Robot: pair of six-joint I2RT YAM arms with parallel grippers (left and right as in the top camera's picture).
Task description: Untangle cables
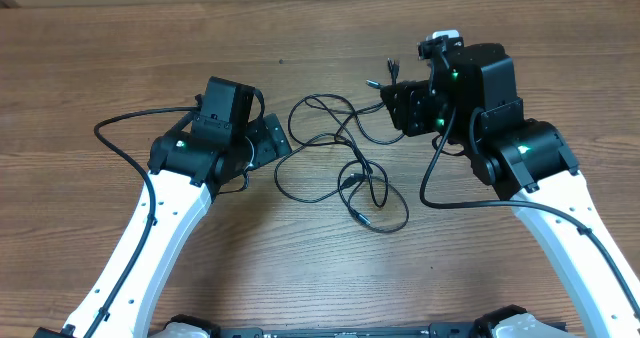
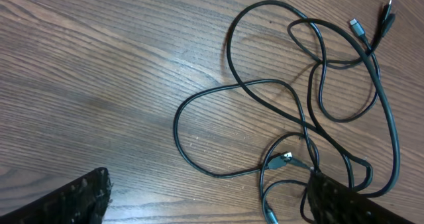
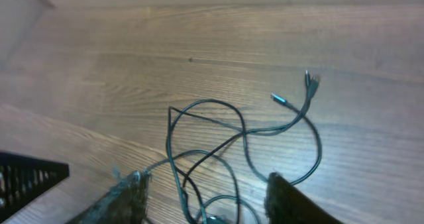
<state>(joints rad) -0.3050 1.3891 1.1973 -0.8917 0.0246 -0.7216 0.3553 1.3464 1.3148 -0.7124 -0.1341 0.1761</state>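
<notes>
Your right gripper (image 3: 207,183) has its jaws apart and grips nothing. Strands of the cables (image 1: 352,180) lie on the table below the jaws, and the bundle runs forward from them to the plug ends (image 3: 308,79). Your left gripper (image 2: 209,187) is wide open, with the loops ahead, more to its right side. The right arm looks nearer. I can read no writing.

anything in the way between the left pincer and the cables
Nothing visible stands in the way. The left pincer is open at the edge of the cables, with only bare wooden table between them. In the left wrist view, a strand passes right by one of its fingers.
</notes>
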